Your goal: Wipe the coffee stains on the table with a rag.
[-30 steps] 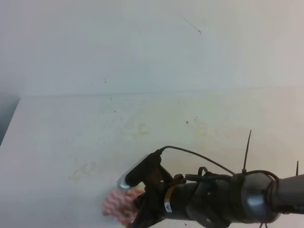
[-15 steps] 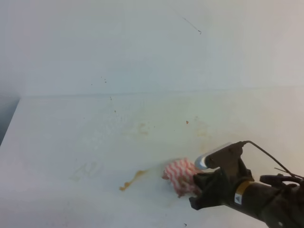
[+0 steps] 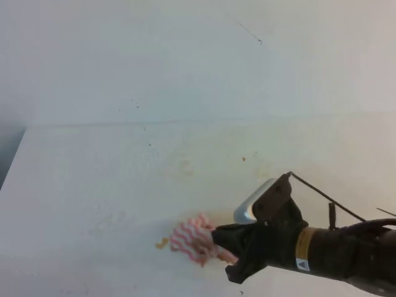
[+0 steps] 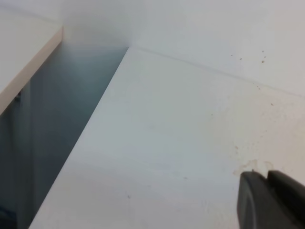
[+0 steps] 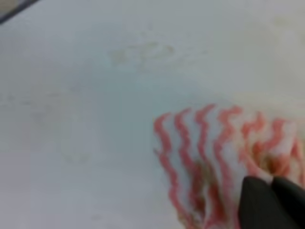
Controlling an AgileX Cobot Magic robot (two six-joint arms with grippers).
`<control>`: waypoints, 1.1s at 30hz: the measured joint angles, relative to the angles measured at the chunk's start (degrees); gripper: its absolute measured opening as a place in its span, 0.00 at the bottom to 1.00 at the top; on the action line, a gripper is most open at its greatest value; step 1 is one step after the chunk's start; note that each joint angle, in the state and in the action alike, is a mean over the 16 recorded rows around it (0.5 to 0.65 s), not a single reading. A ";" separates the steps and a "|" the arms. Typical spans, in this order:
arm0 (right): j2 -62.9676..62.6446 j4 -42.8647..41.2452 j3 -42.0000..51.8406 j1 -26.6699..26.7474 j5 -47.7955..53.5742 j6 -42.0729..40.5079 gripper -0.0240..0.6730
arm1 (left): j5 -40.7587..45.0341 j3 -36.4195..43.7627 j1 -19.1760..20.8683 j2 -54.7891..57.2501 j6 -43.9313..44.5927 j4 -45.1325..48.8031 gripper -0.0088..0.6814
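The high view shows one small coffee stain [image 3: 162, 243] on the worktop [image 3: 93, 179], just left of the one rag [image 3: 193, 240]. The right pincer [image 3: 224, 247] is closed on the rag. The left pincer [image 4: 271, 200] appears only in its wrist view, fingers together.

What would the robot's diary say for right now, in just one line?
right pincer: shut on rag | rag: pressed on table | coffee stains: small orange spot beside rag | left pincer: idle, shut

Plain white wall [image 3: 185, 55] behind, dark gap [image 4: 52, 119] at left.
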 joint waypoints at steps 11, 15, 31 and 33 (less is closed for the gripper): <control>5.45 -12.73 -14.36 5.95 9.05 10.95 0.06 | -0.20 -0.11 0.00 0.00 0.00 0.00 0.01; 9.54 -13.15 -20.59 7.49 14.95 12.05 0.06 | -0.07 -0.22 0.00 0.00 0.00 0.00 0.01; 11.80 -10.50 -26.75 1.91 31.95 12.85 0.06 | 0.07 -0.55 0.00 0.00 0.00 -0.01 0.01; 9.39 -9.29 -24.09 -0.03 31.77 11.96 0.06 | 0.07 -0.55 0.00 0.00 0.00 -0.01 0.01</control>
